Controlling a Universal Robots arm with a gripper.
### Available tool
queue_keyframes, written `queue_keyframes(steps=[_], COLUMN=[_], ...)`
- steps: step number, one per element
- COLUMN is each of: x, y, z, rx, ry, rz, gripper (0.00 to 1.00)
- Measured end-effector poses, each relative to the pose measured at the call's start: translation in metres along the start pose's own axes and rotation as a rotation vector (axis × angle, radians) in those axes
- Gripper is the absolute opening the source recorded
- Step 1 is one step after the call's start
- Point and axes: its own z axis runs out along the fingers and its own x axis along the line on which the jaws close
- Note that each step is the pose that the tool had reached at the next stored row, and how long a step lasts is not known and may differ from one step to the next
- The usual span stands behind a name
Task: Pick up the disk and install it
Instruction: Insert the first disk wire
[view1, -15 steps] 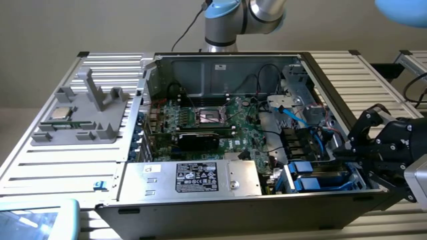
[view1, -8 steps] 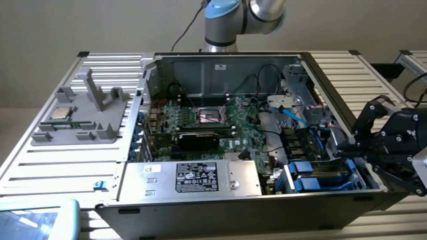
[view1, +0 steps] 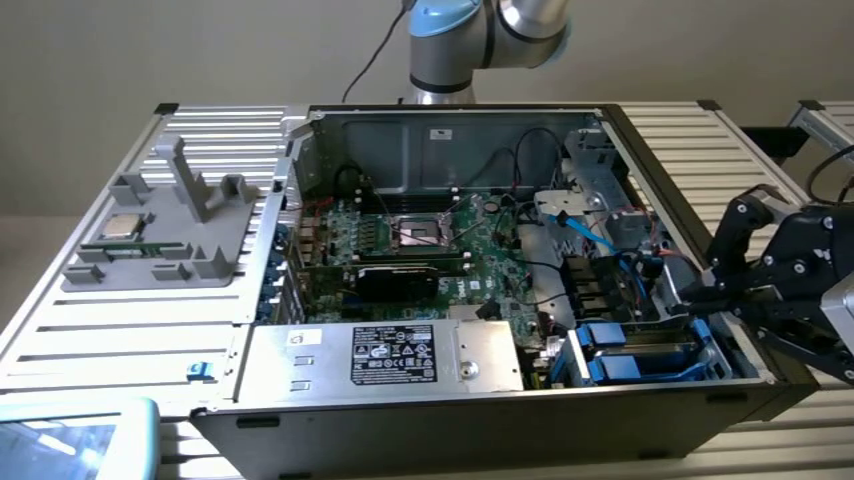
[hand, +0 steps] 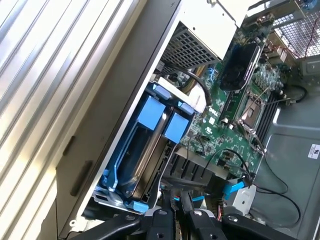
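The disk (view1: 638, 352) lies in the drive bay at the front corner of the open computer case (view1: 667, 140), on the exterior view's right. Its grey metal body sits between bright blue carrier tabs. In the wrist view the disk (hand: 146, 134) runs lengthwise in the bay, with the blue tabs at its far end. My black gripper (view1: 694, 298) reaches over the case's side wall to just above the bay. The gripper (hand: 176, 212) has its fingers nearly together at the near end of the blue frame. I cannot tell whether they pinch it.
A silver box with a black-and-white label (view1: 387, 355) sits beside the bay. The green motherboard (view1: 427, 240) with black cables and a blue cable (view1: 587, 228) fills the case's middle. A grey fixture (view1: 167, 240) holding a small square chip (view1: 123, 226) stands on the exterior view's left.
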Motion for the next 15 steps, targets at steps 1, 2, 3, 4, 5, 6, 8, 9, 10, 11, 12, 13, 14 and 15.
queue_keyframes(steps=[1, 2, 3, 4, 5, 6, 8, 9, 10, 11, 12, 13, 14, 15], x=[-0.002, -0.003, -0.005, -0.006, -0.008, -0.009, -0.011, -0.011, -0.011, -0.011, -0.011, -0.011, -0.011, -0.012], y=[-0.0002, -0.0004, -0.0005, -0.0006, -0.0009, -0.0012, -0.0016, -0.0017, -0.0017, -0.0016, -0.0016, -0.0016, -0.0016, -0.0018], z=[-0.0005, -0.0011, -0.0017, -0.0022, -0.0027, -0.003, -0.0032, -0.0031, -0.0031, -0.0031, -0.0031, -0.0031, -0.0032, -0.0038], rx=[0.0004, 0.0, -0.0008, -0.0011, -0.0008, -0.0003, -0.0022, -0.0033, -0.0032, -0.0033, -0.0032, -0.0032, -0.0032, -0.0033], ry=[0.0069, 0.0138, 0.0202, 0.0274, 0.0345, 0.0422, 0.0605, 0.0637, 0.0636, 0.0638, 0.0638, 0.0637, 0.0638, 0.0657], rz=[-0.001, -0.002, -0.003, -0.004, -0.005, -0.006, -0.007, -0.007, -0.007, -0.007, -0.007, -0.007, -0.007, -0.007], gripper=[0.16, 0.16, 0.16, 0.16, 0.16, 0.16, 0.16, 0.16, 0.16, 0.16, 0.16, 0.16, 0.16, 0.16])
